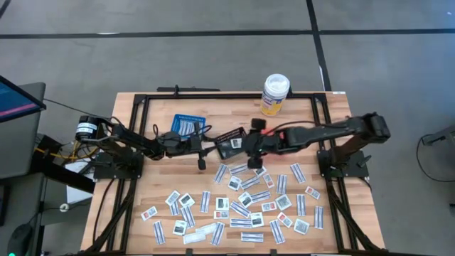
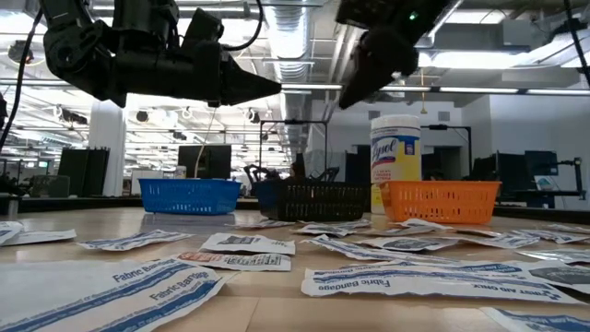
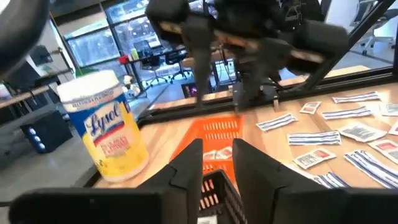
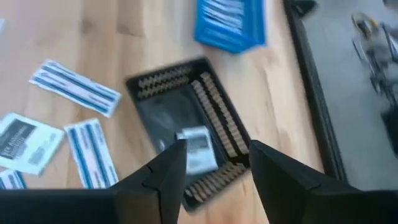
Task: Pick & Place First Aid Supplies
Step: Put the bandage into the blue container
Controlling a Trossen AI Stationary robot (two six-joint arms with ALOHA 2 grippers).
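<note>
A: Where is the right gripper (image 4: 211,165)?
B: Above the black basket (image 4: 186,124), fingers apart and empty; a packet (image 4: 198,148) lies inside, likely just dropped.
A: The left gripper (image 3: 217,163)?
B: Nearby, parted, holding nothing. More packets (image 1: 242,203) lie scattered on the table (image 1: 153,195).

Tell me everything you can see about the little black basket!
The black basket is a small, shallow rectangular tray that looks like plastic, with slotted walls. It sits flat on the wooden table, turned at a slant, between the blue basket and the orange basket. One small white packet with dark print lies inside it. The right gripper hangs above it with jaws open and touches nothing.
</note>
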